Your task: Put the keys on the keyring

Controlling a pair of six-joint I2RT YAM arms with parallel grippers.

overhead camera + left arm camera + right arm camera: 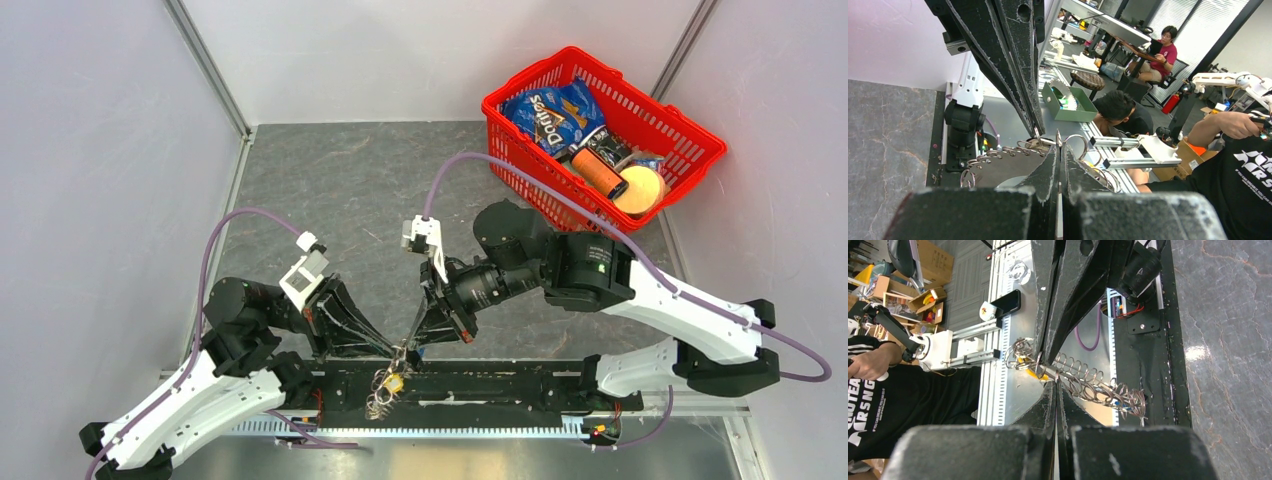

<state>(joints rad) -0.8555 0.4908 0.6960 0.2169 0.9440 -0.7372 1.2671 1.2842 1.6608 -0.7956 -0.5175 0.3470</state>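
Grey marbled table (330, 190) — red basket (700, 150) on its far right corner

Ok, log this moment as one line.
left gripper: shut on keyring | right gripper: shut on keyring | keyring: held up between both

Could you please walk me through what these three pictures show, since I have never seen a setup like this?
Two robot arms are bolted at the near edge of a grey table. The wide picture looks down from above; the other two come from cameras on each wrist, looking along the fingers. The left pincer and right pincer are both shut and meet over a metal keyring strung with small wire loops, pinching it between them. A yellow key hangs in the bundle. A red basket of snacks sits at the far right.
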